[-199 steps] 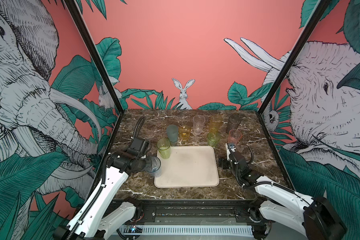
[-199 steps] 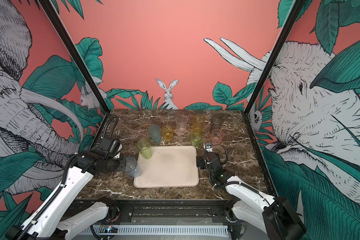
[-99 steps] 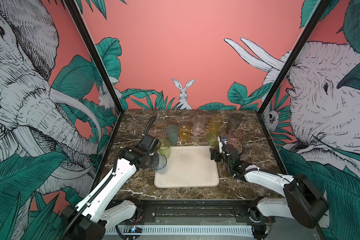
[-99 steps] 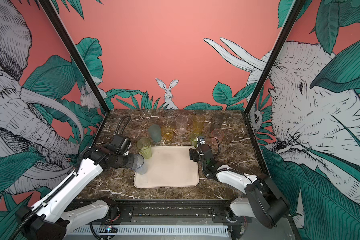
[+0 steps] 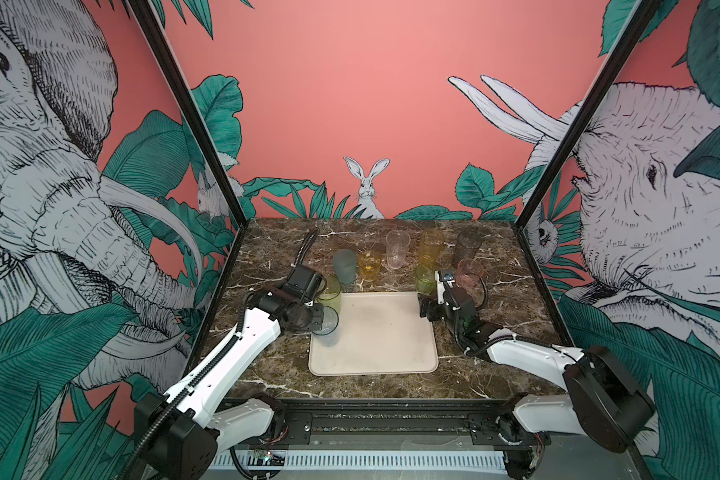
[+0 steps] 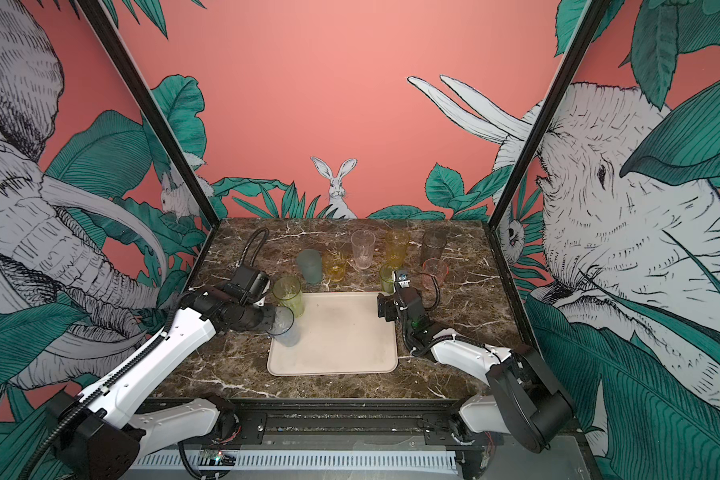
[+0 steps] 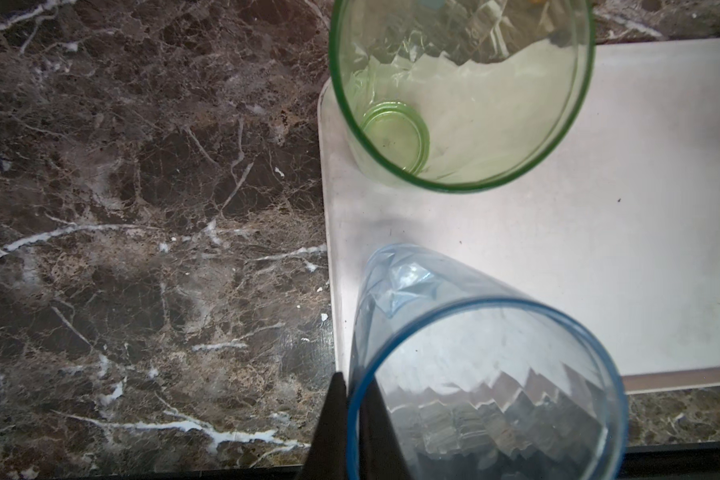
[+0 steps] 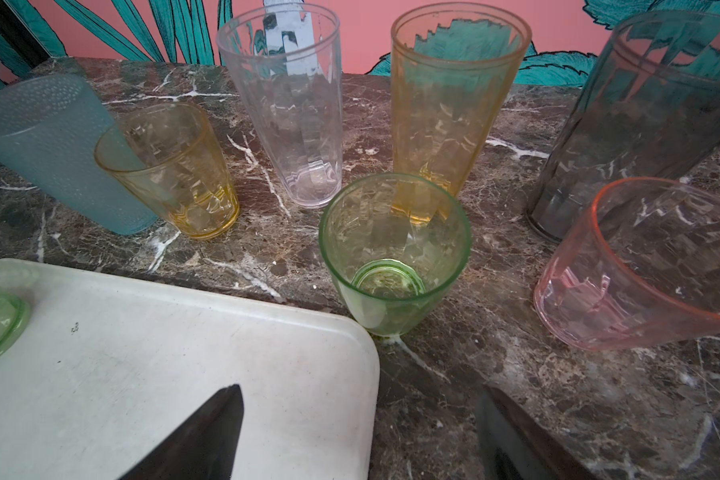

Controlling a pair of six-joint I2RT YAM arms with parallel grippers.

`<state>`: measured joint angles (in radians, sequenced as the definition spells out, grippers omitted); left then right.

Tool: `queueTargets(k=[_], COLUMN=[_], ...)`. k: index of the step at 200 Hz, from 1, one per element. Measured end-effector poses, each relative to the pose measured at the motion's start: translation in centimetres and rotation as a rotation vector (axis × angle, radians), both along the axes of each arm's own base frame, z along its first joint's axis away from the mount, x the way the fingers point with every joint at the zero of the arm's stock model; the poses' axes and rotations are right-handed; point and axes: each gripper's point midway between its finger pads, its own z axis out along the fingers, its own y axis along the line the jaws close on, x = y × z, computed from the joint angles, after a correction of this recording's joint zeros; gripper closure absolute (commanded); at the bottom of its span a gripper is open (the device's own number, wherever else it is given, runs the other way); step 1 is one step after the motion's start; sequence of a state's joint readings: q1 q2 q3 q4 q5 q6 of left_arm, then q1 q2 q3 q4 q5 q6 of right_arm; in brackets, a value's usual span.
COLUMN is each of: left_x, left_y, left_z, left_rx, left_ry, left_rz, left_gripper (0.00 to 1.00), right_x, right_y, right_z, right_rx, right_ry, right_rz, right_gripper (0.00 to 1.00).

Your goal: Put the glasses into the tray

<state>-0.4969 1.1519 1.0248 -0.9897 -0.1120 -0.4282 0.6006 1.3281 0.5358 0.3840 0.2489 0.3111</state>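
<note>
Left wrist view shows the left gripper [image 7: 355,379] clamped on the rim wall of the pale blue tumbler [image 7: 474,332], one finger inside and one outside; the tumbler's base lies just inside the tray [image 7: 620,232] edge, though whether it touches the tray floor cannot be told; the tall yellow-green tumbler [image 7: 458,95] already stands upright in the tray corner beside it; so one glass is placed, a second is nearly down, and seven wait on the marble table [image 5: 267,257] above the tray in both top views: frosted teal tumbler [image 5: 344,266], short amber tumbler [image 5: 368,264], clear tumbler [image 5: 397,248], tall amber tumbler [image 5: 430,247], smoky grey tumbler [image 5: 467,248], pink tumbler [image 5: 469,273] and short green tumbler [image 8: 393,253]; the right gripper [image 8: 358,390] hovers empty, jaws wide apart, at the tray's upper right corner, facing the short green tumbler; a second earlier the pale blue tumbler hung further left, mostly outside the tray's left edge, and the right gripper sat lower, beside the tray's right edge.
</note>
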Motion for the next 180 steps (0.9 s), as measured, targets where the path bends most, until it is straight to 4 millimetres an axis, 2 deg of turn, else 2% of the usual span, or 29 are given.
queueTargets(k=[64, 180], left_x=[1.0, 1.4], left_y=[-0.4, -0.3], left_z=[-1.2, -1.3], left_rx=[0.019, 0.036], left_ry=[0.023, 0.028], left_rz=[-0.001, 0.022], left_gripper=[1.0, 0.99], right_x=[0.0, -0.1], right_y=[0.0, -0.1], right_z=[0.0, -0.2], right_rx=[-0.001, -0.006], right_ry=[0.001, 0.008], right_rz=[0.0, -0.001], right_gripper=[0.1, 0.1])
